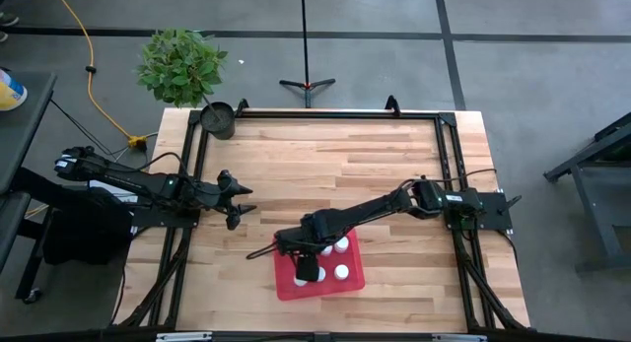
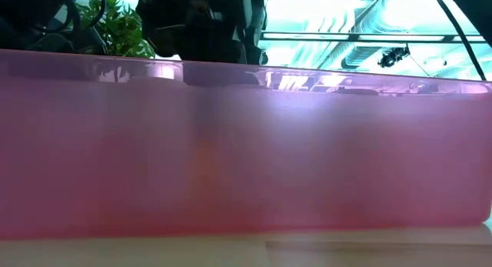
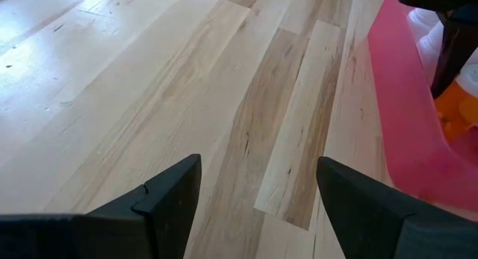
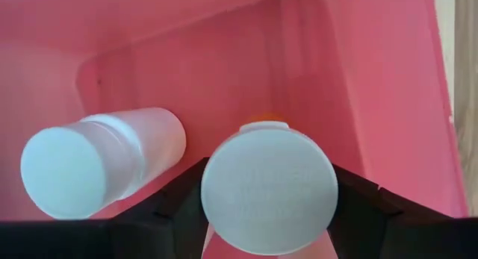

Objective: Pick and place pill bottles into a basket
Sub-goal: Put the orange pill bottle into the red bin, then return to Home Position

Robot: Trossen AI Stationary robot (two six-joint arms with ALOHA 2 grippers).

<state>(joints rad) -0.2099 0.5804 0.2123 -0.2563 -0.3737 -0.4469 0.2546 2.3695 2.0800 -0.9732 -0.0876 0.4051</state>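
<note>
The red basket (image 1: pixel 320 283) stands on the table near its front edge, and its wall (image 2: pixel 246 144) fills the low view. My right gripper (image 1: pixel 306 270) reaches down inside it, shut on a pill bottle with a white cap (image 4: pixel 267 186) and an orange body (image 4: pixel 269 119). A pale bottle (image 4: pixel 97 163) stands beside it in the basket. At least three more white caps (image 1: pixel 342 245) (image 1: pixel 342 272) show in the basket's right half. My left gripper (image 3: pixel 258 192) is open and empty over bare table left of the basket (image 3: pixel 403 117), and also shows in the high view (image 1: pixel 237 199). My right gripper pinches the bottle between its two fingers (image 4: pixel 175 207), at the cap's rim (image 4: pixel 210 186) on opposite sides. The fingers come from above, pointing down into the basket. The bottle is upright, cap up. The cap hides whether its base rests on the basket floor.
A small black pot (image 1: pixel 218 118) and a green plant (image 1: pixel 180 64) stand at the table's far left corner. Bare wooden table (image 1: pixel 325 165) lies between the arms and the far edge. A dark frame (image 1: pixel 315 113) runs around the table.
</note>
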